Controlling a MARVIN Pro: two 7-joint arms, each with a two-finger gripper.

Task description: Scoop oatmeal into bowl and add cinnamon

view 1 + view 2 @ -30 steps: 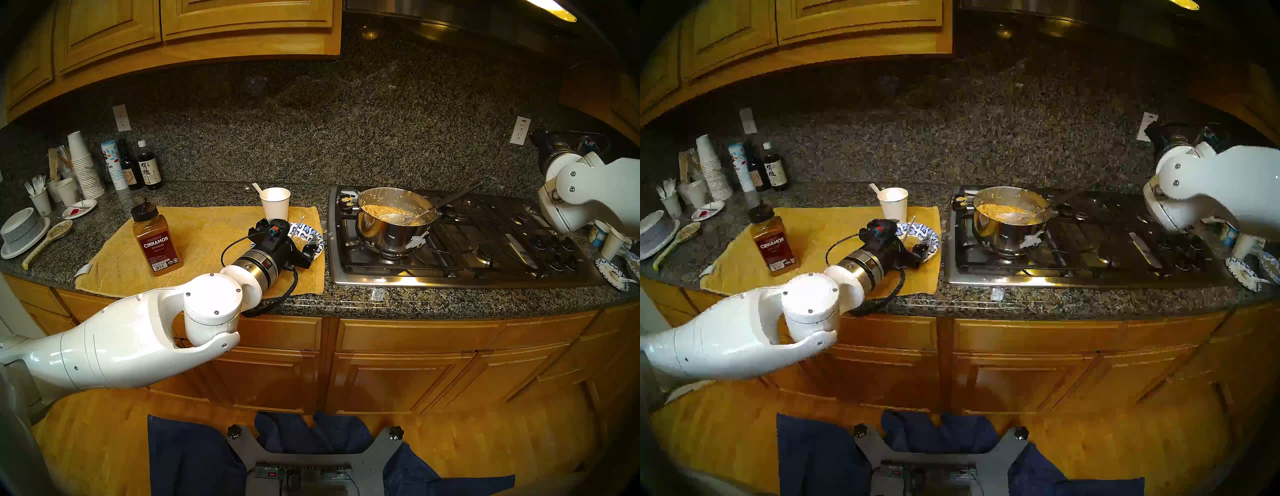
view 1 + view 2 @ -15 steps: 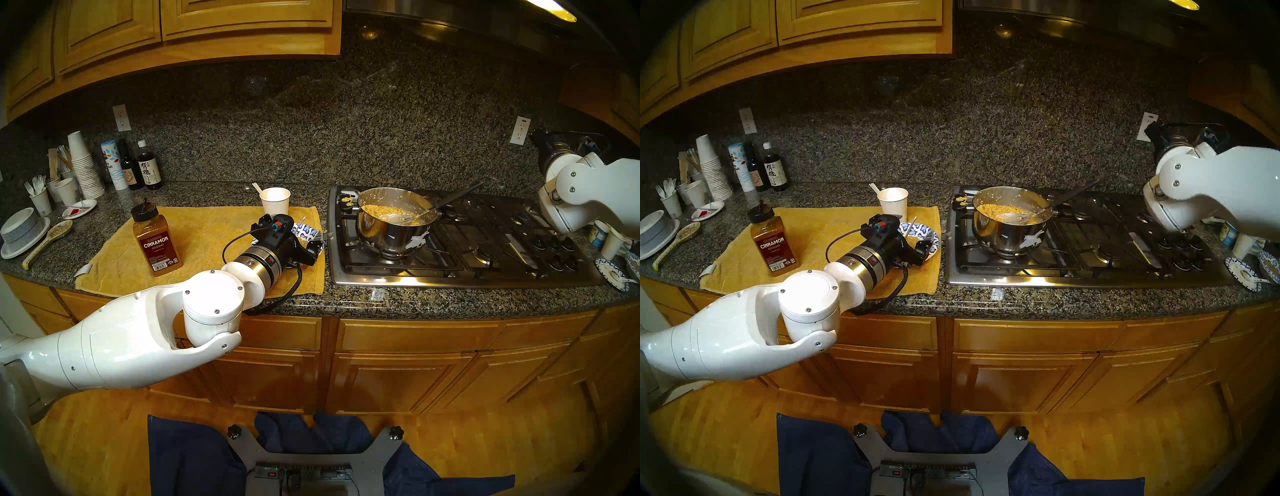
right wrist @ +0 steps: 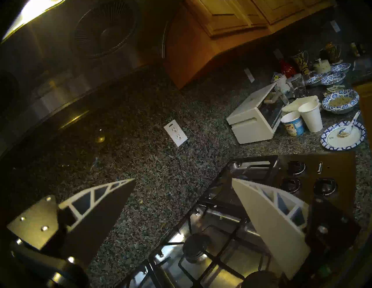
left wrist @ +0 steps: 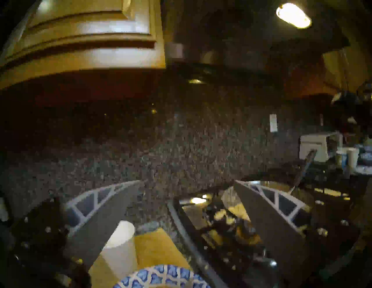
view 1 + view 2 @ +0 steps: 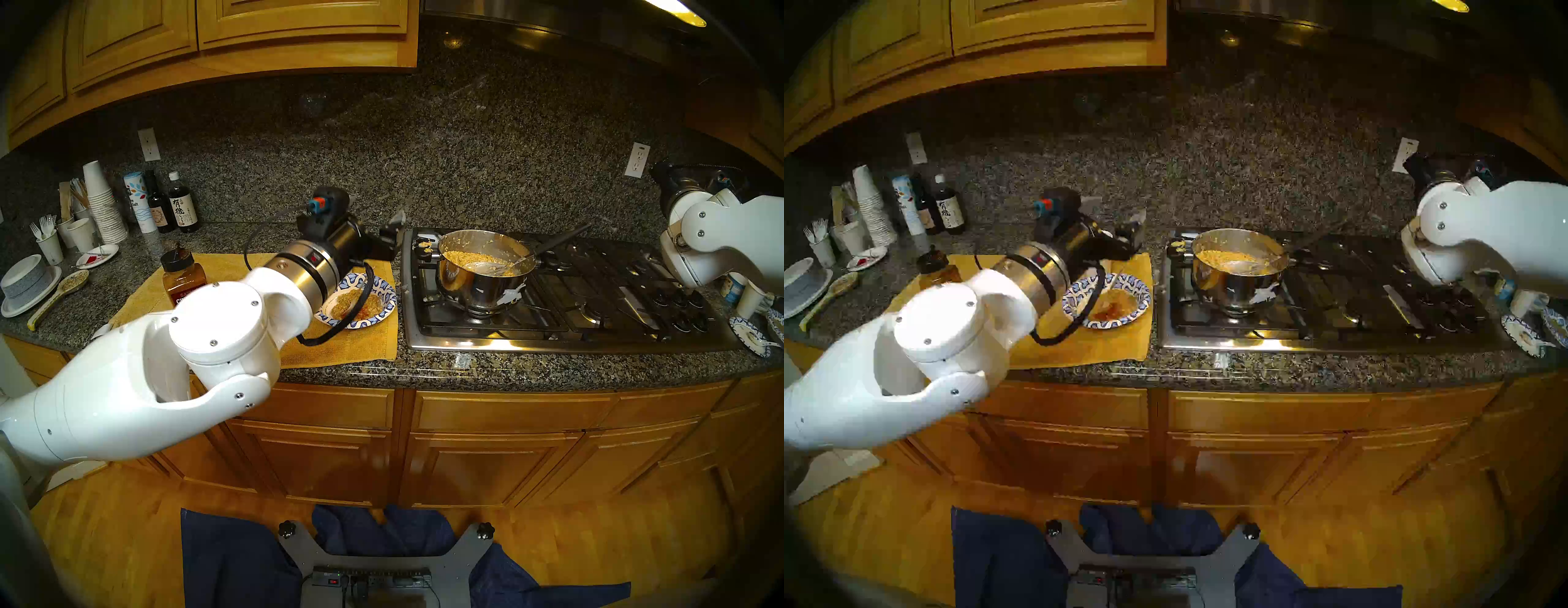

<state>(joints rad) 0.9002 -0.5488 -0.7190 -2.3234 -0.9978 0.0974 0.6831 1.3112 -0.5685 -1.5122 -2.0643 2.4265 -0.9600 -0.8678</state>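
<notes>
The bowl (image 5: 385,289), blue-and-white patterned paper, sits on a yellow towel (image 5: 339,352) left of the stove. In it lies oatmeal (image 5: 344,302) with red-brown powder (image 5: 370,311) on one side. The bowl's rim (image 4: 161,274) shows at the bottom of the left wrist view. More oatmeal (image 5: 466,257) fills the steel pot (image 5: 479,284). The cinnamon jar (image 5: 181,276) stands on the towel's left, partly behind my left arm. Raised above and behind the bowl, my left gripper (image 5: 392,235) is open and empty (image 4: 187,201). Far right over the stove, my right gripper (image 3: 183,191) is also open and empty.
A ladle (image 5: 496,267) rests in the pot on the gas stove (image 5: 594,305). A white paper cup (image 4: 120,241) stands just beyond the bowl. Cups, dark bottles (image 5: 182,208) and a grey bowl (image 5: 23,280) crowd the left counter. A toaster oven (image 3: 253,116) and patterned bowls sit at right.
My left arm has lifted up and back from the bowl, uncovering the oatmeal and powder and now hiding part of the cinnamon jar. The right arm has not moved.
</notes>
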